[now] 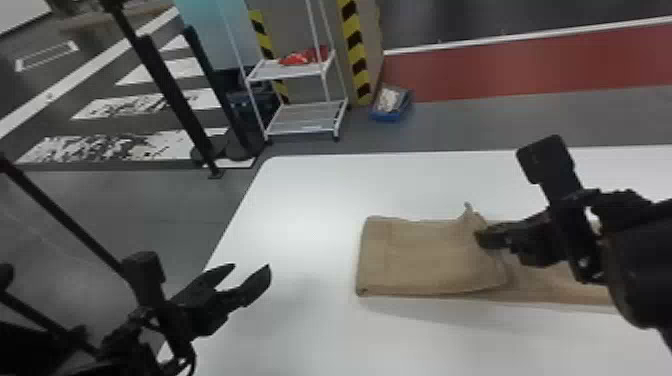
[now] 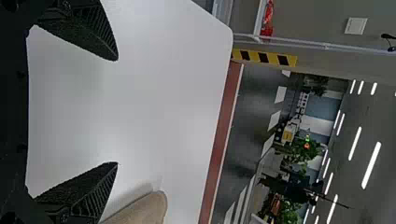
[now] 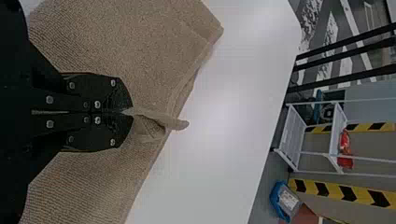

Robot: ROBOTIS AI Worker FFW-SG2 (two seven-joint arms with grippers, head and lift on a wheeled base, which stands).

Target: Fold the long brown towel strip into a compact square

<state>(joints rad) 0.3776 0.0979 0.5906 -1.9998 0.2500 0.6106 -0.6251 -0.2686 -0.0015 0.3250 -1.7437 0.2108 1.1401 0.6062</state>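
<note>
Grips long brown fabric towel strip (image 1: 425,260) in flat black right fingers (image 3: 114,93), probably to align layers, with matching left fingers (image 2: 88,193) wide.

The left gripper (image 1: 252,267) holds its 2 fingers (image 2: 91,35) apart over the table (image 2: 140,98), brown towel (image 2: 145,209) beyond.

We logged the towel strip (image 1: 425,257) on the table (image 1: 310,200), doubled end left, remainder running right | right gripper (image 1: 478,238) sat at the upper layer's end | left gripper (image 1: 251,266) sat left of the strip, apart | rack (image 1: 305,120) stood beyond the table, bin (image 1: 389,118) right of it
</note>
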